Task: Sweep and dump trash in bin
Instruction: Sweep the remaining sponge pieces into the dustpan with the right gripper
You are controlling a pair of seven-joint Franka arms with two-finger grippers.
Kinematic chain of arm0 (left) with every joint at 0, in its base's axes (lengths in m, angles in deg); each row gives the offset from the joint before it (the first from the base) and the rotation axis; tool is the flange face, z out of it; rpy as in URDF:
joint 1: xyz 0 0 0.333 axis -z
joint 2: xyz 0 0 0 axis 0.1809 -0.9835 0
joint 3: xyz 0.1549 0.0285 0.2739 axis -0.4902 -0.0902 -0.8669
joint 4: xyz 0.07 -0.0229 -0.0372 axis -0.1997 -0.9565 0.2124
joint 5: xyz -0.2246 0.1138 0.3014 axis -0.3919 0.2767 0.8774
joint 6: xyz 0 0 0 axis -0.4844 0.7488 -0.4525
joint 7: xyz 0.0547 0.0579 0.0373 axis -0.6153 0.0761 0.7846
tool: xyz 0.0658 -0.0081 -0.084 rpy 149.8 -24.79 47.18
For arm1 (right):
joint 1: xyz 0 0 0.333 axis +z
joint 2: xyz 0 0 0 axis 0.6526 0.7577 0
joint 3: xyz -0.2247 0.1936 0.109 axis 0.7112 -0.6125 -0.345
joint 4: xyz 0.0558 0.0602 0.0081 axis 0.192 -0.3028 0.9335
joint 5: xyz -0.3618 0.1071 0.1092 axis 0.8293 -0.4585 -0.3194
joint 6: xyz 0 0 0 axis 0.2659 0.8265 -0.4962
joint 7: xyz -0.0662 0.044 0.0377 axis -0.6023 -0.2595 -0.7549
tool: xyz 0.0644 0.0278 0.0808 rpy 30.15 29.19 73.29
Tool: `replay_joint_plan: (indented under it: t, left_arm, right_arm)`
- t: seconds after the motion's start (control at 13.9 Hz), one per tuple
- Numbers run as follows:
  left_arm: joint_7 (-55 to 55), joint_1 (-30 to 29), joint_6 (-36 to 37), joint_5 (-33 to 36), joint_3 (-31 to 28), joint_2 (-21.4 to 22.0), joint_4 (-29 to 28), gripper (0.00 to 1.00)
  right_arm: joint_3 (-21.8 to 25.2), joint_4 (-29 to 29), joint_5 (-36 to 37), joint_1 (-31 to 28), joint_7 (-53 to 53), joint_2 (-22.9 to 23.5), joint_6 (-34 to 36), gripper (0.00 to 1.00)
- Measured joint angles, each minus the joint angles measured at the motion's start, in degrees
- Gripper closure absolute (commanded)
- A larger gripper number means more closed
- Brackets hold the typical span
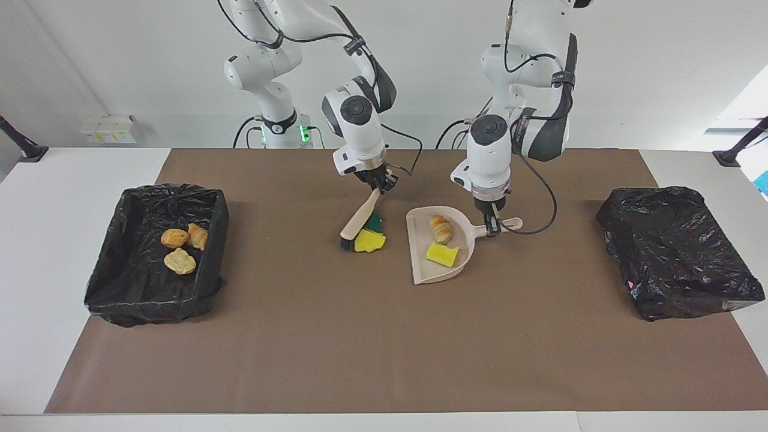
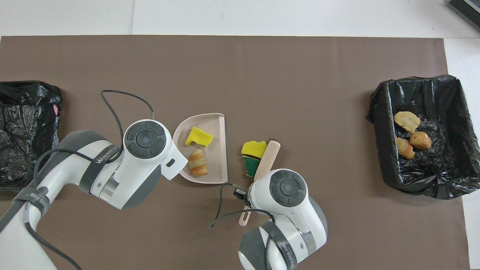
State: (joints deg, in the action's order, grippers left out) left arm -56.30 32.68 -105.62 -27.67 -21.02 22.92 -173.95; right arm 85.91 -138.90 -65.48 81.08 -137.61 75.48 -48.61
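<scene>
Nearest the robots, the right gripper (image 1: 382, 182) is clamped on the handle of a beige hand brush with black bristles (image 1: 359, 220), whose bristles touch two yellow sponge chunks (image 1: 369, 241), one green-faced. The left gripper (image 1: 493, 226), its arm strap's lettering only partly readable, is clamped on the beige plastic dustpan (image 1: 436, 273), which holds a golden-brown pastry piece (image 1: 441, 230) and another yellow sponge (image 1: 443, 255). Three pastries (image 1: 179, 247) lie in the black-lined bin (image 1: 150, 295) at the right arm's end of the tabletop (image 1: 360, 336).

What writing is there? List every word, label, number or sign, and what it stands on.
"WAN...": pale lettering on the grey strap round the left arm; the rest is too blurred to read.
Lettering on the right arm's strap: too blurred to read.
Yellow labels on the white boxes by the wall: too small to read.
</scene>
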Motion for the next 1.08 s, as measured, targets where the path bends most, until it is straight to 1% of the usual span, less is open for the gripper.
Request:
replay_joint_plan:
  t: [0.22,0.36,0.65,0.86,1.01,1.08]
  left_arm:
    - [0.0,0.0,0.0,0.0,0.0,0.0,-0.1,1.0]
    - [0.0,0.0,0.0,0.0,0.0,0.1,-0.1,1.0]
    - [0.0,0.0,-0.1,0.0,0.0,0.1,-0.1,1.0]
    - [0.0,0.0,-0.1,0.0,-0.1,0.1,-0.1,1.0]
    - [0.0,0.0,-0.2,0.0,-0.1,0.1,-0.1,1.0]
    - [0.0,0.0,-0.2,0.0,-0.1,0.1,-0.1,1.0]
  right_arm:
    - [0.0,5.1,-7.7,0.1,9.1,3.1,0.1,1.0]
    - [-0.3,7.7,-10.4,0.4,11.0,4.5,0.1,1.0]
    - [-2.0,13.5,-17.5,2.0,11.3,5.9,0.0,1.0]
    - [-1.9,16.2,-18.0,2.2,11.5,6.3,1.7,1.0]
    - [-1.0,17.1,-17.0,1.8,13.2,6.0,6.5,1.0]
    - [-0.7,17.5,-14.8,0.8,13.5,5.5,9.0,1.0]
